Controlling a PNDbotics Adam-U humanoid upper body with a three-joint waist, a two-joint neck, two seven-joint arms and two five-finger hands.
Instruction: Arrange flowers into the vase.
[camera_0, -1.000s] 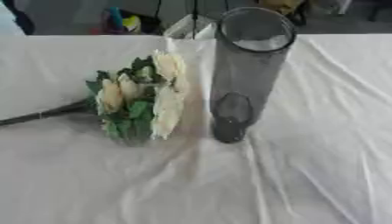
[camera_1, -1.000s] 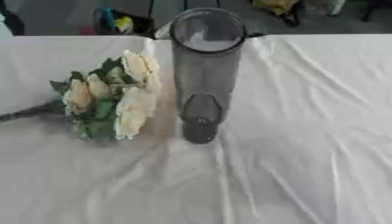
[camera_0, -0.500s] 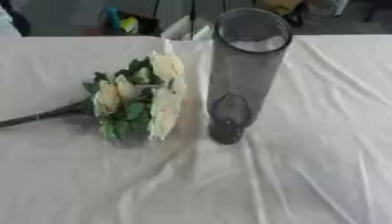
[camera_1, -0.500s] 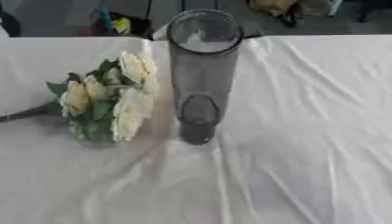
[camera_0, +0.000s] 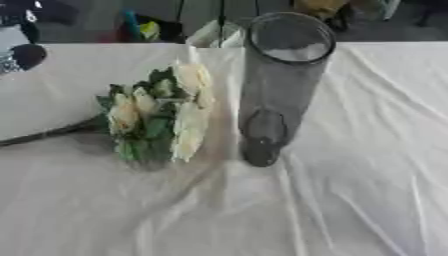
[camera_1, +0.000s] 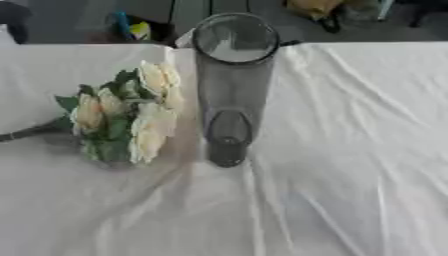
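On the white cloth-covered table (camera_0: 367, 165) we saw a tall smoky-grey glass vase (camera_0: 278, 85) standing upright near the middle, its round mouth open toward us and nothing inside it. Just to its left lay the bouquet of cream flowers (camera_0: 162, 112) on its side, the blooms and green leaves close beside the vase wall, and we could not tell whether they touched it. The dark stems (camera_0: 44, 134) ran off toward the left edge of the table. We found that the left eye view showed more of the stems, along with a dark rounded shape (camera_0: 26, 55) at the upper left by the table's far edge, which was part of our left hand; in the right eye view the stems were cut short by the frame's left edge, while more wrinkled cloth lay open to the right of the vase. Beyond the far edge of the table we made out only blurred coloured objects against a dark floor, too vague to name. Of our hands, only part of the left one appeared in the left eye view, so we could not say whether their fingers were straight or curled, and nothing was holding the flowers or the vase
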